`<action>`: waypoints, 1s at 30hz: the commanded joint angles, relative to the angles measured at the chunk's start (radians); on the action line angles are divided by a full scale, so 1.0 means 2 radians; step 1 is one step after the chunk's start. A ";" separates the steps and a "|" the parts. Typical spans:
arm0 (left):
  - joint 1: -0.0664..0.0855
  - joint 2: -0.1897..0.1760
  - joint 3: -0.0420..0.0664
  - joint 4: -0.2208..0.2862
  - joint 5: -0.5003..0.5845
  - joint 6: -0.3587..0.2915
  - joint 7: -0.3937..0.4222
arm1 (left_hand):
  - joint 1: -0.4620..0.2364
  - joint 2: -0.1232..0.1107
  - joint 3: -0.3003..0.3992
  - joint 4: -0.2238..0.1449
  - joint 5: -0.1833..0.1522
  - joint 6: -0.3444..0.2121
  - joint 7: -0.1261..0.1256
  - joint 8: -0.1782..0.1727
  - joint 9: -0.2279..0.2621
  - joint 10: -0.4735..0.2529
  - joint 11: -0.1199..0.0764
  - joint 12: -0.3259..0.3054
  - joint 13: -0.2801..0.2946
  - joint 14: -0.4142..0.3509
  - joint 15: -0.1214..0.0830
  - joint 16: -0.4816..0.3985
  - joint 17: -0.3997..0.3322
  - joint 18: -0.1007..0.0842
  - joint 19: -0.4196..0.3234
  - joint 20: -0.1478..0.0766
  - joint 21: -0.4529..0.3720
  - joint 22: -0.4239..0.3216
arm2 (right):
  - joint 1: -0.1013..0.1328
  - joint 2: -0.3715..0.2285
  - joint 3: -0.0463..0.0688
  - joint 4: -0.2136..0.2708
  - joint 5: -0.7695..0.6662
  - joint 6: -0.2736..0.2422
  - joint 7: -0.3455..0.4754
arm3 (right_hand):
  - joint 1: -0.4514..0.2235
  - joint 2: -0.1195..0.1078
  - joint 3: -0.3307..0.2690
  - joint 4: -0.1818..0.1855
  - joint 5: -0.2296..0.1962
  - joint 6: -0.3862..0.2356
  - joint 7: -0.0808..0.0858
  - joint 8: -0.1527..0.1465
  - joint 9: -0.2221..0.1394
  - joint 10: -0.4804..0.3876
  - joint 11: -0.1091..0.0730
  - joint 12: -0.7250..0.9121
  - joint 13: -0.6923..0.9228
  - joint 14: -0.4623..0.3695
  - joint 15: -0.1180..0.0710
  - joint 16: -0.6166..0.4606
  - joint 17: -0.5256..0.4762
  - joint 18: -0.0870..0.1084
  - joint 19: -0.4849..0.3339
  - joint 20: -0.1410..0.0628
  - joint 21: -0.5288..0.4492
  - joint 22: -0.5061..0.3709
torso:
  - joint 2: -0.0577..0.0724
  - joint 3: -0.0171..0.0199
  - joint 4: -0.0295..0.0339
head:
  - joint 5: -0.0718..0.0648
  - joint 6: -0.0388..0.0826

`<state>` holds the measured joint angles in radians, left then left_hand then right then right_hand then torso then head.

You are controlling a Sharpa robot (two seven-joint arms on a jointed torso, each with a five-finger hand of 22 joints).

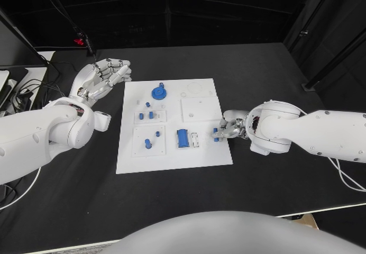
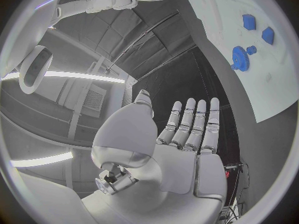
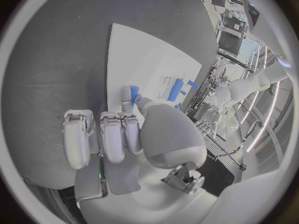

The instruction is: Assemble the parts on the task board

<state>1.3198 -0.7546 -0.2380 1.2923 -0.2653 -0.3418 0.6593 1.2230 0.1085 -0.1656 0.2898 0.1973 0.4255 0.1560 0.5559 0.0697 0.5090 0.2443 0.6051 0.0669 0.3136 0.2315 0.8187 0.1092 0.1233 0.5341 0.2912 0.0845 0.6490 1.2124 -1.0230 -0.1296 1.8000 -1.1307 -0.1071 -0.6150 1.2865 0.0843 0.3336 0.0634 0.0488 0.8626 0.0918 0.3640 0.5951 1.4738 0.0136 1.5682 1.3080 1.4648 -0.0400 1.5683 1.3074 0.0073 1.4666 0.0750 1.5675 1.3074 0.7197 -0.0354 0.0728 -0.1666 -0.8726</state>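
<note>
A small blue part (image 1: 219,138), pinched by the right hand (image 1: 231,128) at the board (image 1: 174,161)'s right edge, could be dropped if the pinch slackens (left hand (image 1: 101,76) spread, idle).

The task board (image 1: 172,159) looked like smooth, matt white plastic, and the table (image 1: 252,69) under it was a matt black — faintly textured — surface. The blue gear (image 1: 158,93) seemed hard, slightly glossy plastic. Both arms wore glossy white shells; the left hand (image 1: 103,76) and right hand (image 1: 229,128) showed silvery, satin metal-like finish.
</note>
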 commanded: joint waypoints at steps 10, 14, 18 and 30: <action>0.000 0.001 0.001 -0.001 0.001 0.006 0.000 | 0.000 0.007 -0.003 0.001 0.002 -0.003 0.065 0.002 -0.001 -0.005 0.000 0.003 -0.001 -0.002 0.001 0.002 0.000 -0.003 0.000 -0.001 0.003 -0.001 | -0.004 -0.002 -0.004 -0.003 0.043 -0.010 0.026 | -0.007 -0.014 0.014 -0.010 0.001 -0.005 -0.009 -0.028 -0.210 0.049 0.000 0.001 0.131 0.053 -0.002 0.001 0.132 -0.004 0.052 -0.003 0.002 0.132 | 0.001 -0.0004 0.0003 | -0.002 0.000; 0.000 0.002 0.001 -0.001 0.001 0.006 -0.001 | 0.000 0.007 -0.003 0.001 0.002 -0.003 0.065 0.002 -0.001 -0.005 0.000 0.003 -0.001 -0.002 0.001 0.002 0.000 -0.003 0.000 -0.001 0.003 -0.001 | -0.004 0.001 -0.004 -0.007 0.045 0.002 0.014 | -0.011 -0.016 0.014 -0.009 0.001 -0.004 -0.008 -0.029 -0.211 0.049 0.001 0.001 0.131 0.053 -0.002 0.001 0.132 -0.004 0.052 -0.003 0.002 0.132 | 0.000 -0.0002 0.0006 | -0.001 0.000; 0.000 0.002 0.001 -0.001 0.001 0.006 -0.002 | 0.000 0.007 -0.003 0.001 0.002 -0.003 0.065 0.002 -0.001 -0.005 0.000 0.003 -0.001 -0.002 0.001 0.002 0.000 -0.003 0.000 -0.001 0.003 -0.001 | -0.004 0.002 -0.004 -0.008 0.046 0.006 0.005 | -0.018 -0.019 0.014 -0.007 0.001 0.000 -0.005 -0.028 -0.211 0.049 0.003 0.001 0.131 0.053 -0.001 0.001 0.132 -0.004 0.052 -0.003 0.002 0.132 | 0.000 -0.0002 0.0004 | -0.001 0.000; 0.000 0.001 0.001 0.000 0.001 0.007 -0.002 | 0.000 0.007 -0.003 0.001 0.002 -0.003 0.065 0.002 -0.001 -0.005 0.000 0.003 -0.001 -0.002 0.001 0.002 0.000 -0.003 0.000 -0.001 0.003 -0.001 | -0.004 0.005 -0.004 -0.001 0.031 -0.071 0.037 | -0.063 -0.054 -0.035 0.017 0.027 0.029 0.005 -0.003 -0.201 0.049 0.012 0.001 0.131 0.053 0.006 0.001 0.132 -0.004 0.052 0.003 0.002 0.132 | 0.000 -0.0002 -0.0009 | 0.003 0.000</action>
<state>1.3185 -0.7532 -0.2380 1.2904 -0.2653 -0.3367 0.6514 1.2230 0.1085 -0.1655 0.2899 0.1972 0.4255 0.1559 0.5559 0.0697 0.5090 0.2444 0.6051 0.0669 0.3136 0.2315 0.8187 0.1094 0.1234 0.5341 0.2912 0.0846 0.6492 1.2069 -1.0126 -0.1351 1.7947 -1.0536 -0.1710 -0.5662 1.1685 -0.0203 0.2721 0.0934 0.0946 0.9166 0.1002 0.3516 0.2095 1.4669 0.0295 1.5683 1.3080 1.4669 -0.0374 1.5683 1.3073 0.0074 1.4665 0.0750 1.5675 1.3074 0.7205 -0.0356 0.0725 -0.1635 -0.8726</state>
